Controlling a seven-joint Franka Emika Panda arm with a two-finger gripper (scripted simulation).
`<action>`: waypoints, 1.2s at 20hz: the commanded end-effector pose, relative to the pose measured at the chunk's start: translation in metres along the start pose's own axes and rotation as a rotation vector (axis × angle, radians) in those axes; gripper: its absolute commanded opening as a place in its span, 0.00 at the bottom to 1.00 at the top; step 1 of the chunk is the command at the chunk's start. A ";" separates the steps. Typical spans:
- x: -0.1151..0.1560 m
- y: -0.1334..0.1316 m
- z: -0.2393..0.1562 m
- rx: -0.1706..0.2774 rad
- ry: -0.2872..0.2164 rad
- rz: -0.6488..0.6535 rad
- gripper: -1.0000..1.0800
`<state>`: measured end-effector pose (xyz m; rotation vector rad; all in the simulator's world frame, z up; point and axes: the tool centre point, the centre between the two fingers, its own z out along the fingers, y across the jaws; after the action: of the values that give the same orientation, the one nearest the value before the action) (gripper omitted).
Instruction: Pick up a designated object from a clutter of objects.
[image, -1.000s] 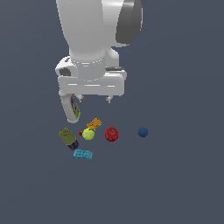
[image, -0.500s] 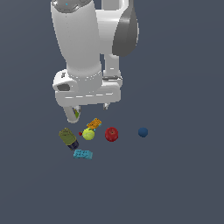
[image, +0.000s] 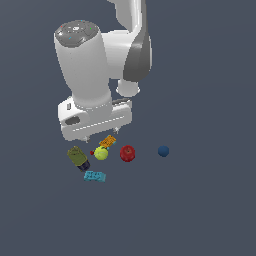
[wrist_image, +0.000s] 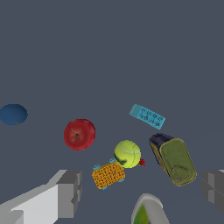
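The teal studded brick, the designated object, lies flat by itself at the near edge of the clutter, just beyond the olive-green can. My gripper hangs above the back of the group, over the orange block and clear of the brick. It is open, its grey fingers wide apart with nothing between them. In the exterior view the hand hides the white bottle.
A yellow-green ball sits between the can and the red apple. A dark blue ball lies apart, on the exterior view's right. All rest on a flat grey-blue floor.
The arm has tipped forward and the hand has come down and a little to the exterior view's left, now covering the bottle. No object has moved.
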<state>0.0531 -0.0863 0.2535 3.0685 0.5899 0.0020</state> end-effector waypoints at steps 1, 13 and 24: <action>0.004 0.005 0.009 -0.001 -0.001 -0.062 0.96; 0.017 0.028 0.053 0.000 -0.004 -0.352 0.96; 0.026 0.048 0.097 0.004 -0.003 -0.616 0.96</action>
<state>0.0935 -0.1202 0.1639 2.7753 1.4420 -0.0117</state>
